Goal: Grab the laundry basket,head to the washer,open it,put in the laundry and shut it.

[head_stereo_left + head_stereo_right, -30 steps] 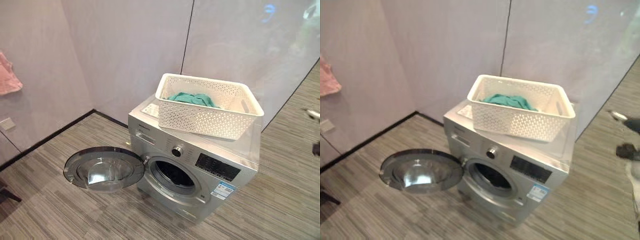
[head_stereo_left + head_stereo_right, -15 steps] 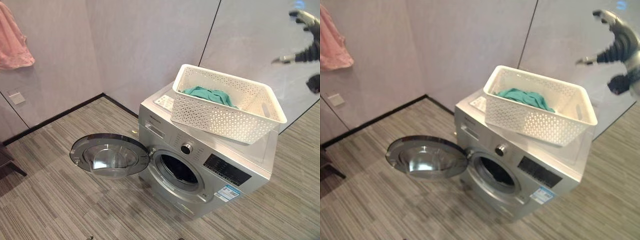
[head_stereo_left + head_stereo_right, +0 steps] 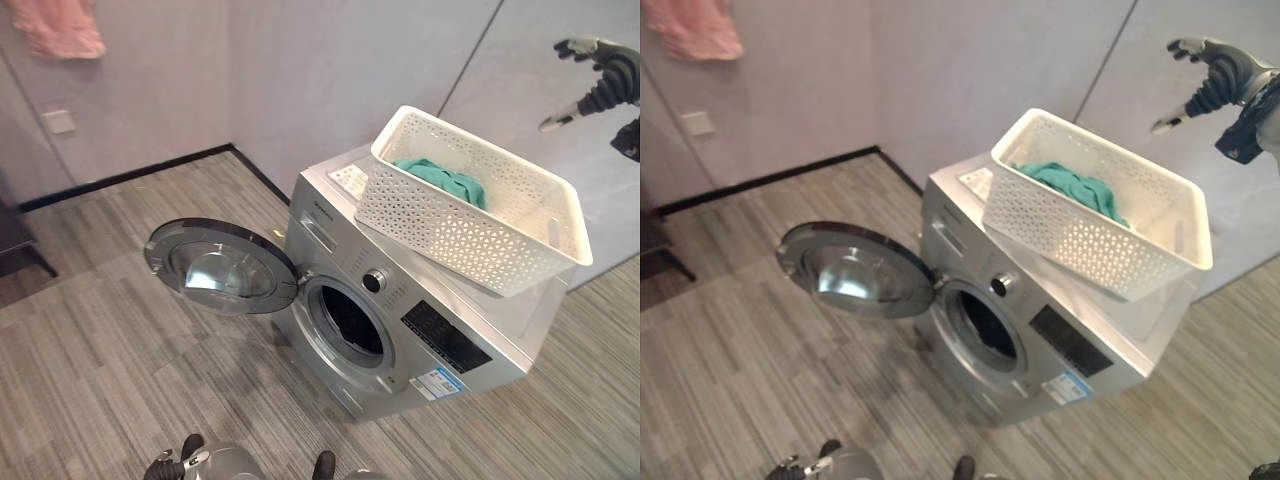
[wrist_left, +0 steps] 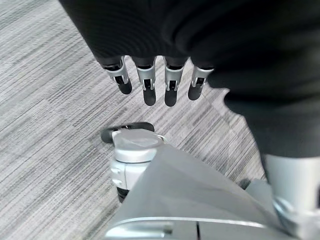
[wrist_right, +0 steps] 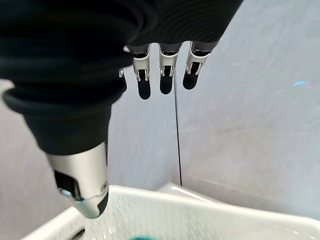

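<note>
Half the job is behind us: washer (image 3: pixel 400 290) open, basket (image 3: pixel 475 205) up on its lid, laundry not yet loaded.

We've got the washer standing in the corner with its door (image 3: pixel 222 266) swung wide to our left and the dark drum (image 3: pixel 345 322) plainly empty. The white basket sits tilted on top, overhanging the front edge, with the teal laundry (image 3: pixel 445 180) bunched at its far end. Our right hand (image 3: pixel 1210 75) hovers high above the basket's far corner, fingers spread and relaxed, touching nothing. Our left hand (image 4: pixel 155 82) hangs low over the floor, fingers straight, side by side, also holding nothing. By our reckoning, what's left is reaching in for that teal cloth, feeding it through the porthole, then swinging the door shut.
</note>
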You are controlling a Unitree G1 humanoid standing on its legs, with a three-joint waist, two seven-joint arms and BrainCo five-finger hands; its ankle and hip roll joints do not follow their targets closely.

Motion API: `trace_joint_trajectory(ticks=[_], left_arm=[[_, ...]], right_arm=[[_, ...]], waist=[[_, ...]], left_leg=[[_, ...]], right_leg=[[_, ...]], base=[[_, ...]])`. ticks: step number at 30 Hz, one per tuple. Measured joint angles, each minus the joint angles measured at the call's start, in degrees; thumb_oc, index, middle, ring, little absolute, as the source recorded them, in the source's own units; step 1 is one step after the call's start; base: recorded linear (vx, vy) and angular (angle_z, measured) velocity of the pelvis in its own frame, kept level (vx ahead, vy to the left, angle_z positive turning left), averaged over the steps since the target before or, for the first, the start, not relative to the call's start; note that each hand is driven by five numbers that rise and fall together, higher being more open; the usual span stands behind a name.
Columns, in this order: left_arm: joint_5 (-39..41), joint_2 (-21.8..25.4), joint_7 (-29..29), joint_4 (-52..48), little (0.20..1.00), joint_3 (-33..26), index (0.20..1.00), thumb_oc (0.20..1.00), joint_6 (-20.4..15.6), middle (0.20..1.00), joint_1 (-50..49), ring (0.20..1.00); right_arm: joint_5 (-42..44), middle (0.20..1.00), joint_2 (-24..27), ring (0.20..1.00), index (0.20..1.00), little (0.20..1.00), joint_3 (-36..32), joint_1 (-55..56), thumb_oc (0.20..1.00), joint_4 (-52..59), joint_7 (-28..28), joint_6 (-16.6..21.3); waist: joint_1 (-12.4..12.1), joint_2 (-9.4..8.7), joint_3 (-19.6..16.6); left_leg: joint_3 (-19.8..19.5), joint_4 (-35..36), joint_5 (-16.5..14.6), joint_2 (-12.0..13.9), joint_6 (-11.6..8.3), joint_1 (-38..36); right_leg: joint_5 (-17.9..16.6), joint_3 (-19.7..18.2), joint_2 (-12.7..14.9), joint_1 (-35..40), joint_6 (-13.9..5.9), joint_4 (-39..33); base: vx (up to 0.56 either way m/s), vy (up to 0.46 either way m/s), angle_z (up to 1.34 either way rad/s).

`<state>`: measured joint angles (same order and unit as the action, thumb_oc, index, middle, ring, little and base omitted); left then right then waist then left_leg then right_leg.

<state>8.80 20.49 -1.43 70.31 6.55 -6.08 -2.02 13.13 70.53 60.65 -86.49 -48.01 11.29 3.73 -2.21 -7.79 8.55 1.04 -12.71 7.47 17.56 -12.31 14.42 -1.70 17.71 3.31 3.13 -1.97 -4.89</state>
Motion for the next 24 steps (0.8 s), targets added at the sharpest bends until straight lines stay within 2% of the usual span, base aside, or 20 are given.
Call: trace_joint_trajectory(ticks=[1,2,4,5,6,8,9,10,13,16,20,24], left_arm=[[0.0,-0.1,0.0,0.0,1.000,1.2,1.000,1.000,0.0,1.000,0.3,1.000],[-0.4,-0.3,0.1,0.0,1.000,1.6,1.000,1.000,-0.4,1.000,0.8,1.000],[-0.4,-1.0,0.1,0.6,1.000,3.3,1.000,1.000,-0.5,1.000,0.6,1.000],[-0.4,-1.4,0.0,0.5,1.000,3.2,1.000,1.000,-0.5,1.000,-0.5,1.000],[-0.4,-1.8,0.0,0.5,1.000,3.2,1.000,1.000,-0.4,1.000,-1.8,1.000],[-0.4,-0.9,-0.1,0.2,1.000,3.1,1.000,1.000,-0.4,1.000,-2.5,1.000],[-0.4,-0.3,-0.1,-0.6,1.000,2.9,1.000,1.000,-0.8,1.000,-2.0,1.000],[-0.4,0.1,-0.2,-1.8,1.000,2.4,1.000,1.000,-1.3,1.000,-0.9,1.000],[-0.4,0.7,-0.5,-2.4,1.000,2.5,1.000,1.000,-1.4,1.000,0.7,1.000],[-0.2,0.4,-0.6,-5.3,1.000,3.1,1.000,1.000,-1.7,1.000,1.7,1.000],[0.2,-0.6,-0.6,-5.7,1.000,3.8,1.000,1.000,-1.7,1.000,1.7,1.000],[0.3,-0.4,-0.8,-3.9,1.000,3.7,1.000,1.000,-1.7,1.000,1.8,1.000]], right_arm=[[-0.7,1.000,0.5,1.000,1.000,1.000,-0.4,0.3,1.000,-1.2,0.0,0.0],[-1.5,1.000,0.1,1.000,1.000,1.000,-0.5,0.4,1.000,-3.0,0.0,-0.4],[-3.6,1.000,-2.9,1.000,1.000,1.000,-0.7,1.0,1.000,-7.3,0.0,-1.0],[-4.7,1.000,-4.3,1.000,1.000,1.000,-3.2,3.6,1.000,-5.8,0.0,-1.6],[-5.1,1.000,-5.8,1.000,1.000,1.000,-5.8,7.4,1.000,-3.4,-0.1,-1.6],[-5.8,1.000,-8.2,1.000,1.000,1.000,-5.5,11.0,1.000,-1.8,0.4,-1.6],[-6.1,1.000,-10.3,1.000,1.000,1.000,-5.6,11.5,1.000,-1.3,0.4,-1.6],[-6.1,1.000,-10.6,1.000,1.000,1.000,-5.6,11.6,1.000,0.3,0.4,-1.5],[-6.1,1.000,-12.8,1.000,1.000,1.000,-5.7,11.3,1.000,1.2,0.3,-1.4],[-6.0,1.000,-15.0,1.000,1.000,1.000,-5.3,10.5,1.000,1.5,0.3,-1.2],[-6.0,1.000,-15.0,1.000,1.000,1.000,-3.6,7.3,1.000,0.8,0.4,-1.3],[-6.0,1.000,-15.1,1.000,1.000,1.000,-1.5,5.6,1.000,0.2,0.5,-1.4]], waist=[[0.4,-0.26,0.2],[-0.4,0.12,0.2],[-0.1,1.59,-0.3],[-0.4,2.45,-0.5],[-0.2,3.22,-1.1],[0.7,1.01,-2.0],[0.6,0.02,-2.7],[0.4,-0.33,-2.9],[-0.6,-0.53,-3.0],[-0.7,-0.16,-3.1],[-1.1,1.91,-1.0],[-1.0,2.05,0.9]], left_leg=[[-0.2,3.3,-0.1,-2.4,-0.23,-0.1],[-0.2,5.8,-0.2,-3.9,-0.09,0.1],[-0.3,9.8,-0.8,-6.1,0.93,-0.7],[0.2,11.8,-1.0,-6.5,1.98,-3.1],[0.2,13.4,0.0,-7.0,4.40,-5.6],[2.5,12.6,-1.5,-9.6,6.20,-6.4],[4.3,11.3,-2.8,-11.4,7.63,-6.5],[4.8,10.2,-3.6,-12.5,8.39,-6.3],[5.6,9.4,-4.6,-12.7,8.44,-6.1],[5.1,7.9,-4.5,-12.1,8.10,-1.2],[4.3,6.8,-4.0,-11.5,7.70,2.9],[4.1,6.9,-3.6,-11.1,7.57,4.3]], right_leg=[[0.0,-0.1,1.2,-0.4,0.02,0.0],[0.0,-0.5,1.7,-1.2,-0.03,-0.1],[-0.7,-2.1,2.7,-2.5,-1.14,-0.5],[-1.2,-3.7,2.6,-2.3,-1.93,-0.5],[-1.8,-4.1,2.9,-1.5,-2.93,-0.5],[-1.6,-4.5,6.0,-1.0,-2.83,-0.5],[-2.1,-4.8,8.1,-1.1,-3.26,-0.1],[-2.8,-4.6,9.0,-1.0,-4.37,0.0],[-3.1,-4.6,9.3,-1.3,-5.10,0.0],[-3.4,-4.5,8.8,-5.3,-6.57,0.0],[-3.8,-4.3,8.2,-8.5,-6.46,0.0],[-4.2,-4.2,7.6,-9.8,-6.28,0.0]], base=[[0.11,0.152,0.22],[0.19,0.220,0.16],[0.24,0.187,-0.35],[0.22,0.163,-0.74],[0.18,0.147,-0.53],[0.12,0.128,-0.29],[0.06,0.105,-0.28],[0.03,0.075,-0.26],[-0.06,0.038,-0.09],[-0.10,0.014,0.03],[-0.09,-0.004,0.04],[-0.02,-0.020,0.01]])
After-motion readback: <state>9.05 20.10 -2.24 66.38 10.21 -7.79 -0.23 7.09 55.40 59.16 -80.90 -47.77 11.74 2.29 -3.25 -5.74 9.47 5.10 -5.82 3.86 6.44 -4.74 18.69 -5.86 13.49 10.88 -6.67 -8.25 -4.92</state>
